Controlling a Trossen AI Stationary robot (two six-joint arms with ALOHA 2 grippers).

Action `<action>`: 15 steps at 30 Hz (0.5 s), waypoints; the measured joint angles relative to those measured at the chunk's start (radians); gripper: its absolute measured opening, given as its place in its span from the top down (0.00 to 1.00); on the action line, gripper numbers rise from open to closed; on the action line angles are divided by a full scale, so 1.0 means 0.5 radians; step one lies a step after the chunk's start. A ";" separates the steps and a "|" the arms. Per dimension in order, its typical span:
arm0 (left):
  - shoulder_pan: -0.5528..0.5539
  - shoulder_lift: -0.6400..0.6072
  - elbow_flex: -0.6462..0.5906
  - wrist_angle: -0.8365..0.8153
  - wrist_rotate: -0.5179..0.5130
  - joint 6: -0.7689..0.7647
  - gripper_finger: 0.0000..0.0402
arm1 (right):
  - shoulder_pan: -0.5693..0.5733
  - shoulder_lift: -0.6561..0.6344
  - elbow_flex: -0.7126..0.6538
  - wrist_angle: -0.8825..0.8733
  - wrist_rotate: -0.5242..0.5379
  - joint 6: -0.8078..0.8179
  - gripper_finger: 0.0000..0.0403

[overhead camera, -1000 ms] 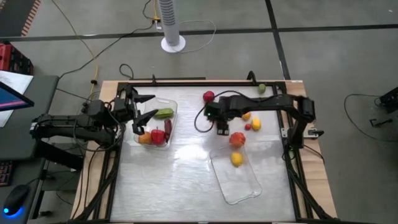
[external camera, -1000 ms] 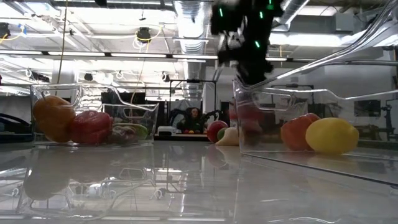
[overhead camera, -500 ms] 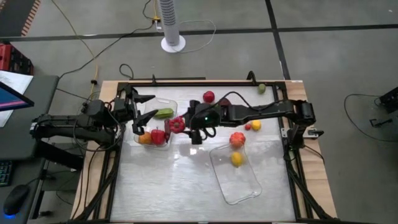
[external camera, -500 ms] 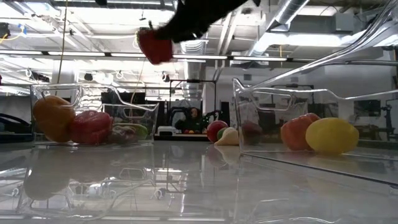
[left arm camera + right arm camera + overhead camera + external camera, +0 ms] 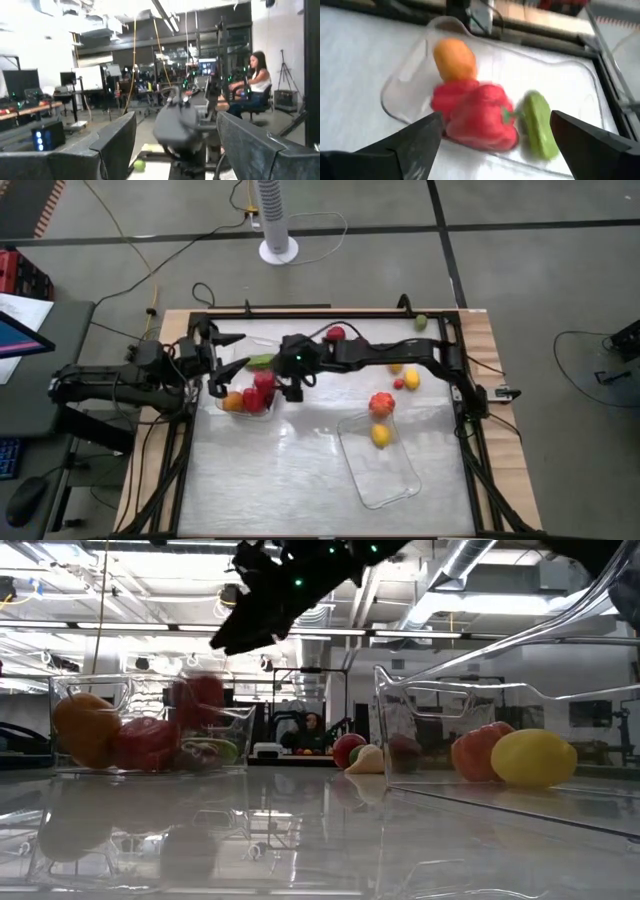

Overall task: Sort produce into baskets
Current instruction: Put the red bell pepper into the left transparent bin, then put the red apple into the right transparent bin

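Note:
The left clear basket (image 5: 272, 350) holds an orange piece (image 5: 454, 60), a green piece (image 5: 537, 125) and red peppers. One red pepper (image 5: 482, 117) shows blurred inside the basket in the low view (image 5: 197, 695). My right gripper (image 5: 288, 385) is open and empty above that basket, and shows above it in the low view (image 5: 250, 625). My left gripper (image 5: 230, 352) is open and empty at the basket's left end. The right clear basket (image 5: 395, 480) holds a yellow piece (image 5: 380, 436) and a red-orange piece (image 5: 381, 403).
Loose produce lies on the table's far right part: a red piece (image 5: 335, 334), a green one (image 5: 421, 322), a yellow one (image 5: 411, 380), a small red one (image 5: 398, 383) and an orange one (image 5: 396, 367). A person sits in the room beyond the table (image 5: 255, 80).
My right gripper has gone from beside the right basket toward the table's left, carrying a red pepper clear of the table to above the left basket. It has let go of the pepper, which has dropped into the left basket.

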 joint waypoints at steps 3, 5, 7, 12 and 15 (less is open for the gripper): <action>0.000 -0.052 0.002 -0.042 -0.003 0.004 0.34 | -0.023 -0.031 0.088 -0.327 0.032 -0.064 0.05; 0.000 -0.076 0.002 -0.068 -0.003 0.000 0.34 | -0.038 -0.068 0.088 -0.484 0.067 -0.074 0.05; 0.000 -0.089 0.002 -0.093 -0.001 -0.027 0.34 | -0.072 -0.114 0.077 -0.682 0.080 -0.083 0.06; 0.000 -0.088 0.002 -0.141 0.035 -0.107 0.34 | -0.217 -0.200 -0.129 -0.945 0.128 0.042 0.06; -0.001 -0.085 0.001 -0.141 0.034 -0.118 0.34 | -0.287 -0.239 -0.321 -0.920 0.205 0.113 0.06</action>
